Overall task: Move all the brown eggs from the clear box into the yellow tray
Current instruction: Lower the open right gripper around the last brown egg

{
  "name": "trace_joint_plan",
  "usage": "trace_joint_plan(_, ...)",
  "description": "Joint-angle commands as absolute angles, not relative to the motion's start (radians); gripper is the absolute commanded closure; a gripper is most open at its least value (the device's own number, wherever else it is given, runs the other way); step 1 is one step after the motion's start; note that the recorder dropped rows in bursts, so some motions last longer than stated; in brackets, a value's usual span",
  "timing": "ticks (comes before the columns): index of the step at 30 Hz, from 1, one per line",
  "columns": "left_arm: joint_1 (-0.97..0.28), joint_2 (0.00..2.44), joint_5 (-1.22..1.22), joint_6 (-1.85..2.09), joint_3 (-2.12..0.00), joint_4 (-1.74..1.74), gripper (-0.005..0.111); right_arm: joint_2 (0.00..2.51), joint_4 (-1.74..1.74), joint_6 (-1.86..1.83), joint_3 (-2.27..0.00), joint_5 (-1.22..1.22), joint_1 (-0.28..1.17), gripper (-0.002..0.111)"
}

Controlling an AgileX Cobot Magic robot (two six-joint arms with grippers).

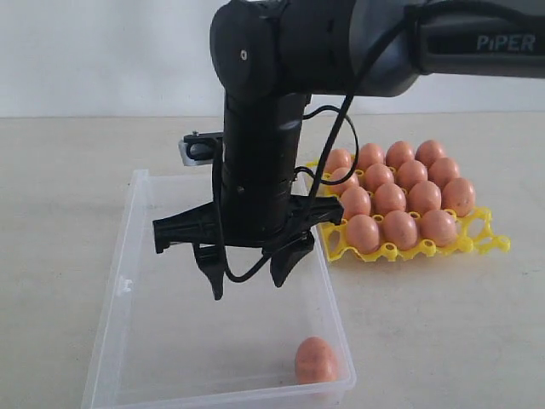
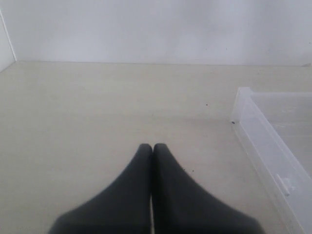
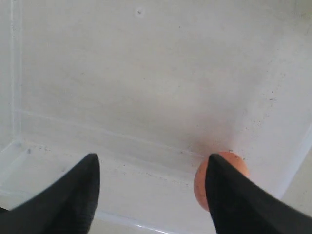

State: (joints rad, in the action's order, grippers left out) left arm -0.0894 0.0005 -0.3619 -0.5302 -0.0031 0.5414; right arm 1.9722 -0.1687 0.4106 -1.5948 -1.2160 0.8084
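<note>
Egg (image 1: 315, 360), brown, oval, smooth, faintly speckled: one, on the floor of the box, at a near corner by the wall.
Right gripper (image 1: 249, 285), black, tapered matte fingers: jaws spread wide, holding nothing, touching nothing, hanging above the box floor; the egg lies below and apart from it.
Box (image 1: 128, 281), clear plastic, shallow, rectangular, rounded corners, raised rim.
Tray (image 1: 485, 230), yellow plastic, openwork round cups: just beside the box's far end.
Eggs (image 1: 389, 198), pinkish-brown: seated in the tray's cups, one corner cup bare.
Left gripper (image 2: 152, 145): fingers pressed together, empty, over the pale table (image 1: 426, 341) beside the box.
</note>
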Motion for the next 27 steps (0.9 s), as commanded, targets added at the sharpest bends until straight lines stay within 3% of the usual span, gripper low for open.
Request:
trace_joint_plan(1, -0.091, 0.000, -0.359, -0.530, 0.000, 0.546, 0.111, 1.967, -0.168, 0.437, -1.588, -1.221, 0.808, 0.048)
trace_joint_plan(11, -0.091, 0.000, -0.359, -0.530, 0.000, 0.546, 0.111, 1.942, -0.152, 0.433, -1.373, -1.221, 0.808, 0.048)
trace_joint_plan(27, -0.091, 0.000, -0.359, -0.530, 0.000, 0.546, 0.111, 1.946, -0.052, 0.475, -1.367, -1.221, 0.808, 0.048)
